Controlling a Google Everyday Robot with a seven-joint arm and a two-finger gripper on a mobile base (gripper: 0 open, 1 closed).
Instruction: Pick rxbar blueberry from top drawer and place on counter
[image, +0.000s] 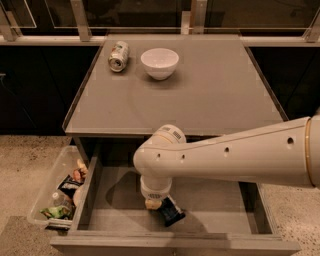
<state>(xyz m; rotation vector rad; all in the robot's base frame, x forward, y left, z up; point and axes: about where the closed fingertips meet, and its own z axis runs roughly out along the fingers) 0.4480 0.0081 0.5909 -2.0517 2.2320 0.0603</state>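
Note:
The rxbar blueberry, a dark wrapper with pale print, is in the open top drawer near its front middle. My gripper reaches down into the drawer from the right and is shut on the bar's left end. The bar sticks out to the lower right, tilted, just above the drawer floor. The arm's white wrist hides most of the gripper. The counter is the grey tabletop above the drawer.
A white bowl and a tipped drink can sit at the back left of the counter. A clear plastic bin of snacks stands on the floor left of the drawer. Dark cabinets flank the counter.

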